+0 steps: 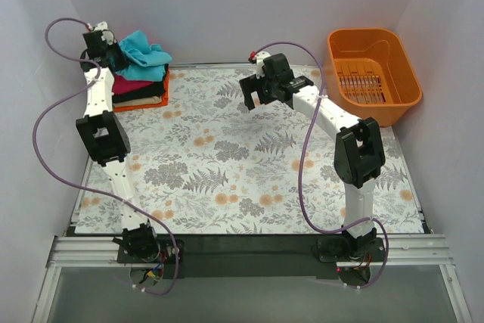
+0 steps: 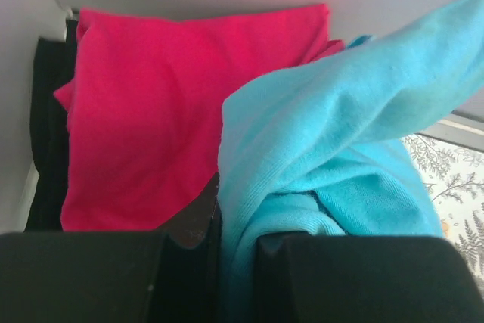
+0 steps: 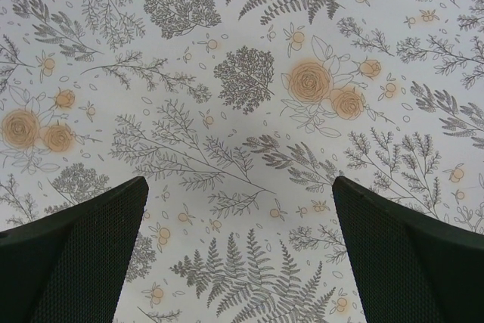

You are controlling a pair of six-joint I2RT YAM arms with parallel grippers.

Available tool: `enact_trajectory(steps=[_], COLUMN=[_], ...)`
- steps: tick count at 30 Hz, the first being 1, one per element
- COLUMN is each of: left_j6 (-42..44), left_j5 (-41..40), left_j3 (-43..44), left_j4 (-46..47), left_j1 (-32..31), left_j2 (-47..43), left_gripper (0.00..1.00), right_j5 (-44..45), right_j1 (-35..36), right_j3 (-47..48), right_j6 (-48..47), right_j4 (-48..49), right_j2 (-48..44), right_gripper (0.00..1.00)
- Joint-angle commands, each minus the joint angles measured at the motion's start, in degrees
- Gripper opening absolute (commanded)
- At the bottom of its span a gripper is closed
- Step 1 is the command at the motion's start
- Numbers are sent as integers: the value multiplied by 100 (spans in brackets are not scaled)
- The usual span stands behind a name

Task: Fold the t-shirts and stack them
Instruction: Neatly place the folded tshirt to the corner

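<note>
Fingers point(image 2: 76, 277) of the left pincer point(image 2: 227, 262) are clamping a fold of the teal t-shirt point(image 2: 333, 156), and the left wrist view is showing the cloth squeezed into the narrow slot between them. From there the teal fabric is rising to the right and draping over the magenta t-shirt point(image 2: 151, 111), which is lying flat beneath it. A strip of the black t-shirt point(image 2: 45, 134) is showing along the magenta one's left edge.

In the top view the left pincer point(image 1: 112, 52) is reaching into the far left corner of the bench point(image 1: 227, 172), just over the stack, with the teal t-shirt point(image 1: 145, 54) sitting rumpled on top. Below it the magenta t-shirt point(image 1: 134, 82), the black t-shirt point(image 1: 145, 94) and the orange t-shirt point(image 1: 121, 106) are lying folded in layers, orange at the bottom.

The right pincer point(image 1: 255, 98) is hovering above the far middle of the bench, well apart from the stack and pointing down. Its wrist view is showing the two fingers point(image 3: 76, 255) spread wide over the floral bench point(image 3: 249, 73) surface. An orange plastic basket point(image 1: 368, 33) is standing at the far right corner.
</note>
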Motion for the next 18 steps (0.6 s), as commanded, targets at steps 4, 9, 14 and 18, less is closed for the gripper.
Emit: enact_trajectory(steps=[4,9,14,18], left_j6=[-777,-556,-460,-196], left_j5=[1183,1659,1844,1520], left_j3=[-11,59,130,-299], left_j4=[-67,-59,-32,134], left_j1=[1075,1243,1208,1147], left_j2=[744,948,773,325], left_gripper=[12,50,68,67], right_j5=[-197,-249,-285,-320], right_j1=[11,20,72,116], right_j3=[-183,-60,2,-25], right_j6=[-77,-236,-244,-253], right_j4=[54,-87,-157,-157], right_j2=[-63,33,69,42], right_gripper=[98,98,98,98])
